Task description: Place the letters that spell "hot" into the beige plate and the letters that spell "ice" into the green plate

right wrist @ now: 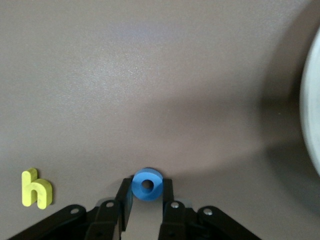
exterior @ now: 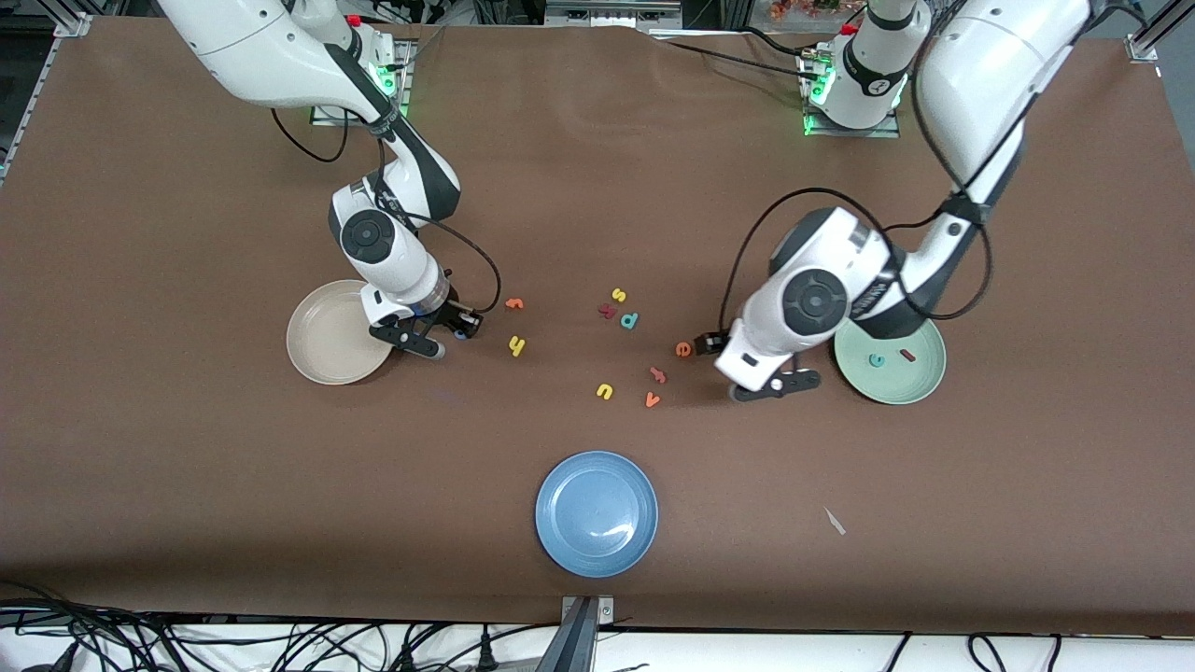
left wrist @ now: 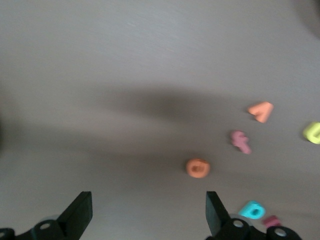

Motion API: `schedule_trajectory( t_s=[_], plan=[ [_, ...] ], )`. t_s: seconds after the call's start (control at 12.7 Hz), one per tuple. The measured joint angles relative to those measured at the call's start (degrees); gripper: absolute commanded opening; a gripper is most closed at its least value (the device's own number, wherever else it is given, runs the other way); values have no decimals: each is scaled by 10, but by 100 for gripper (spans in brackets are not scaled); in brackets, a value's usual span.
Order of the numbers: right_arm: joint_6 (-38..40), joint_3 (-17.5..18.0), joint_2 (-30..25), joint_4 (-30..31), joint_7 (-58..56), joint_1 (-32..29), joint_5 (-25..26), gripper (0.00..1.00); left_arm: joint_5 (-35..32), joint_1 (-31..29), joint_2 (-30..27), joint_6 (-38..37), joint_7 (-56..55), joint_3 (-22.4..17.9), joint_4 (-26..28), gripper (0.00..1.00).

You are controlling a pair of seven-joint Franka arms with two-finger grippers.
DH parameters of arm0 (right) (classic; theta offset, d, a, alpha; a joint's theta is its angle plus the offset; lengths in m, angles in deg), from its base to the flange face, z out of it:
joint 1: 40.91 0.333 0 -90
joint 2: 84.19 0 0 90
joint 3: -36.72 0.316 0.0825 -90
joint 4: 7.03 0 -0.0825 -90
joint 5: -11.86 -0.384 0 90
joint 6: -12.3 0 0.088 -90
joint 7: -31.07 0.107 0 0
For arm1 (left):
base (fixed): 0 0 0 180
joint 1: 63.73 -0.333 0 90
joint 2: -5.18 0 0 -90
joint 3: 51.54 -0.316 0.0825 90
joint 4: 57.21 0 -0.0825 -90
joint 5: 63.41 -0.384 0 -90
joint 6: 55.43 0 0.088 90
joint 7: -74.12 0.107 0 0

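My right gripper [exterior: 435, 352] [right wrist: 147, 187] is down at the table beside the beige plate [exterior: 322, 359] [right wrist: 312, 115], shut on the blue ring-shaped o [right wrist: 147, 184]. The yellow h [exterior: 516, 346] [right wrist: 36, 189] and orange t [exterior: 513, 303] lie on the table just toward the left arm's end from it. The beige plate holds nothing. The green plate [exterior: 920, 383] holds the teal c [exterior: 877, 360] and dark red i [exterior: 906, 355]. My left gripper [exterior: 775, 385] [left wrist: 147, 202] stands open and empty between that plate and the orange e [exterior: 683, 349] [left wrist: 198, 168].
Loose letters lie mid-table: yellow s [exterior: 618, 295], teal p [exterior: 629, 320], yellow u [exterior: 604, 391], orange v [exterior: 652, 399] and a pinkish letter [exterior: 658, 375]. A blue plate [exterior: 597, 512] sits nearer the front camera. A small white scrap [exterior: 835, 522] lies toward the left arm's end.
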Motion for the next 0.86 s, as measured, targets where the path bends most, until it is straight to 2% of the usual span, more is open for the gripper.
schedule_trajectory(
  t_s=[0.31,0.47,0.63,0.79,0.86],
  plan=[
    [-2,-2,1,-1,-9,0,0,10,-5,39,44,57,-11,-12,2,77],
    [38,-7,-20,-5,-33,0,1,10,-16,54,58,61,-11,-25,2,65],
    [115,-17,-71,-11,-85,-8,1,10,-19,63,67,72,-11,-30,2,60],
    [168,-27,-119,-10,-167,-39,1,12,-19,67,70,84,-12,-33,2,59],
    [177,-38,-130,-8,-213,-54,1,19,-19,71,71,84,-12,-38,2,58]
  ],
)
